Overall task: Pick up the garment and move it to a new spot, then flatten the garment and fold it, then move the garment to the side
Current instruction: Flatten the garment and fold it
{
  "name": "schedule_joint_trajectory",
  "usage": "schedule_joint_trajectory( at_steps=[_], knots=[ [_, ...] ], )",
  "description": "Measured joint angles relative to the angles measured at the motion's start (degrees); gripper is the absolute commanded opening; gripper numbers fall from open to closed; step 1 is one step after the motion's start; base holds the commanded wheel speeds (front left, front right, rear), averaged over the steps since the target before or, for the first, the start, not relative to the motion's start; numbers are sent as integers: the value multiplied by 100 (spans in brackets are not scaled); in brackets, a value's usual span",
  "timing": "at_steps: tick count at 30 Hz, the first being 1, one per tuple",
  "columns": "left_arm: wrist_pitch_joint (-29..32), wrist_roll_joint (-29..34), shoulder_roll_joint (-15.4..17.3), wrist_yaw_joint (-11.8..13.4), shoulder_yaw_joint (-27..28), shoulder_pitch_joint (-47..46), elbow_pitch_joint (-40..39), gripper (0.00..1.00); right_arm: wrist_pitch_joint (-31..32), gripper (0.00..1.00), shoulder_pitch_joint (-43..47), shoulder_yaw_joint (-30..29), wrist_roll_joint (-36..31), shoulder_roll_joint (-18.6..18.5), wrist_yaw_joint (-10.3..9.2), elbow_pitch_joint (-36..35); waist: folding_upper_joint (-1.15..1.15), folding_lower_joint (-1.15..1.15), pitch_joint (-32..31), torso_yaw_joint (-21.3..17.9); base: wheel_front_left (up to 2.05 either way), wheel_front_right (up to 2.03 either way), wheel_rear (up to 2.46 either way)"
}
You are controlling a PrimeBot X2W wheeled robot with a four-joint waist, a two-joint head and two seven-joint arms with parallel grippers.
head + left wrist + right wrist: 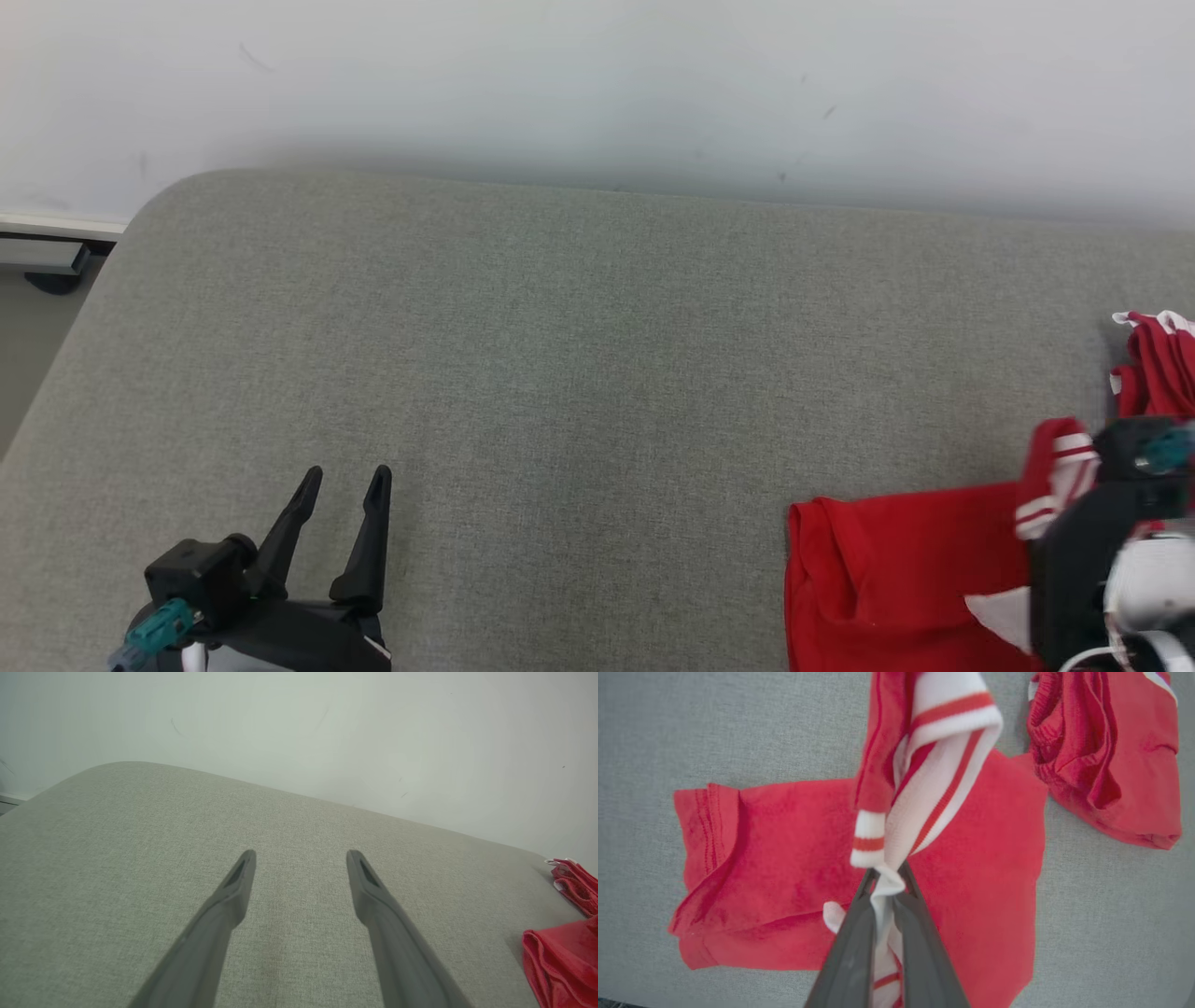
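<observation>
My right gripper (887, 879) is pinched tight on the white, red-striped trim of the red garment (784, 858), holding that edge up while the rest lies on the grey cushion (597, 373) at my right, and my left gripper (347, 474) hovers wide open and empty, well apart.

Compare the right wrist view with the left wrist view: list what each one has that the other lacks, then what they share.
Right wrist view: the right hand shut on the striped trim of the shirt.
Left wrist view: the left hand open above the cushion, with the wall behind.
Shared: the cushion, the shirt and a red bundle beside it.
</observation>
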Motion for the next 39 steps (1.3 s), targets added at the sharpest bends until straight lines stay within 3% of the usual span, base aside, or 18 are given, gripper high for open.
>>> schedule_joint_trajectory(
  at_steps=[14,24,25,26,34,39],
  knots=[
    [-26,-44,0,18,-9,-32,7,100,-275,0,-83,1403,609,8,0,646,0,0,20,66,0,0,0],
    [-60,-69,-9,2,-16,-87,70,100,-368,0,-110,1653,630,7,1,933,0,0,47,92,0,0,0],
    [-65,-69,-10,1,-19,-90,71,100,-396,38,-112,1660,639,7,0,949,0,0,49,94,0,0,0],
    [-77,-70,-11,1,-22,-94,75,100,-410,100,-113,1662,664,5,0,964,0,0,52,96,0,0,0],
    [-83,-98,-7,1,-26,-113,101,100,-564,100,-208,1637,1044,9,1,789,0,0,33,78,0,0,0],
    [-101,-102,7,5,-24,-112,100,100,-689,100,-254,1095,920,11,0,408,0,0,10,29,0,0,0]
  ],
)
